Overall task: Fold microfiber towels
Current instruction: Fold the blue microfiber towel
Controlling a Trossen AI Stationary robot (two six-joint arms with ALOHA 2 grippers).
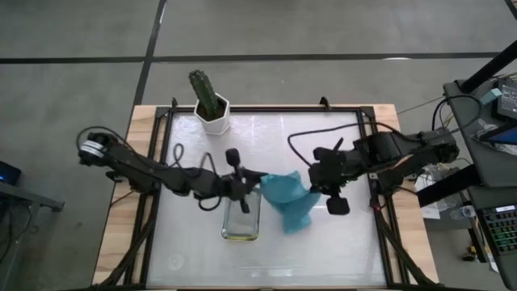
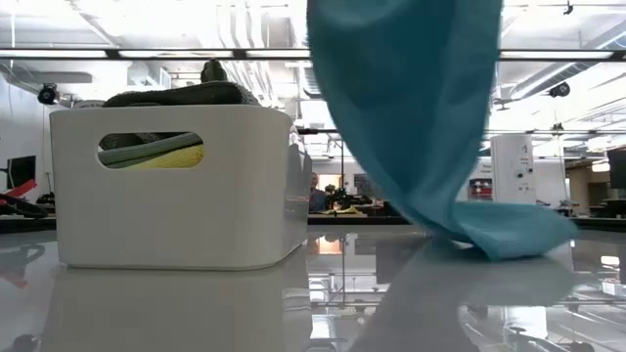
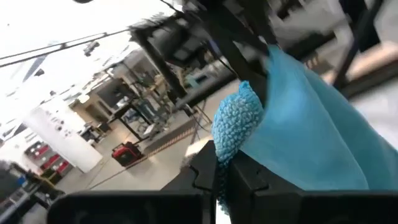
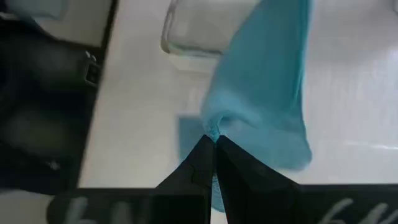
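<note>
Two dark hands, the left hand (image 1: 245,183) and the right hand (image 1: 317,184), each clamp a top corner of the soft teal microfiber towel (image 1: 289,199), hanging it above the worktop (image 1: 323,250) beside the white tray (image 2: 176,186), apparently to spread it flat for folding.

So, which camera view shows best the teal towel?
The high view: the whole teal towel hangs between the left gripper and the right gripper. The low view shows its hanging body touching the table; wrist views show pinched corners and much of the towel's body.
</note>
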